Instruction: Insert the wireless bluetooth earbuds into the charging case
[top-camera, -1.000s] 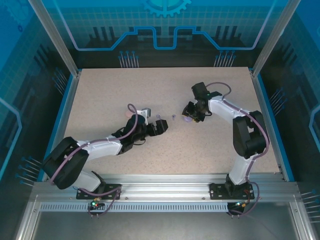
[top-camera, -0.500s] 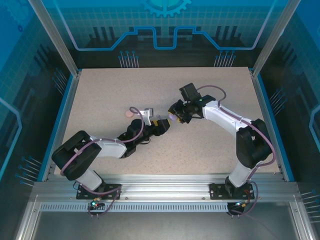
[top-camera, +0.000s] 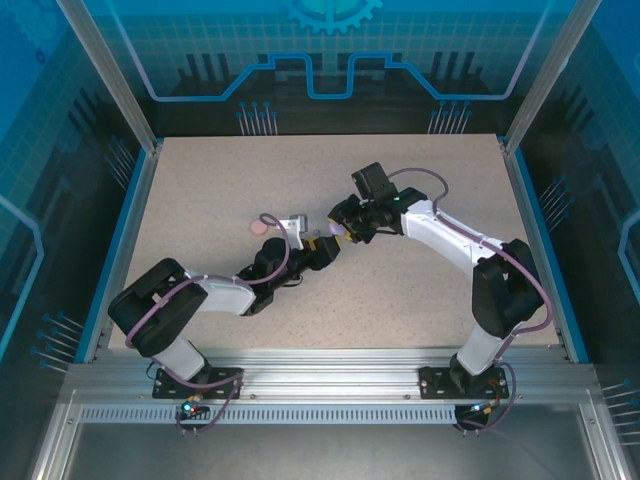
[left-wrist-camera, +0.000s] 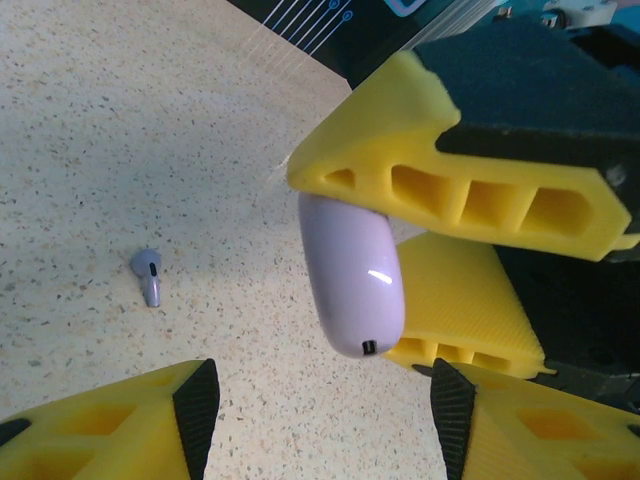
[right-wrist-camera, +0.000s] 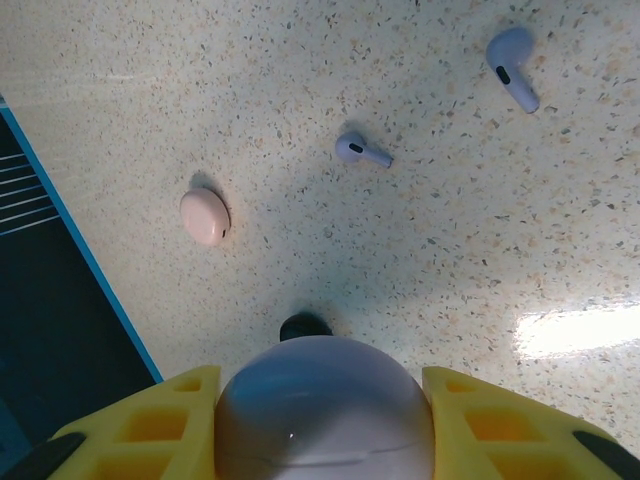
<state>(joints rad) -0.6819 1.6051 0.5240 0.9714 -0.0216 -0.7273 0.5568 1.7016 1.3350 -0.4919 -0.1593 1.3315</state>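
The right hand (top-camera: 343, 230) pinched a lavender case (left-wrist-camera: 352, 275) above the counter (left-wrist-camera: 100, 120), seemingly offering it to the spread left hand (left-wrist-camera: 320, 400).

charging case (right-wrist-camera: 325, 415) in right end effector (right-wrist-camera: 322, 390), earbuds (right-wrist-camera: 362, 150) on table (right-wrist-camera: 450, 250) beyond it

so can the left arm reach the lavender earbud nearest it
Probably yes: the left gripper is open, and the lavender earbud lies on bare table just ahead; the right gripper holds the case right in front of the left one.
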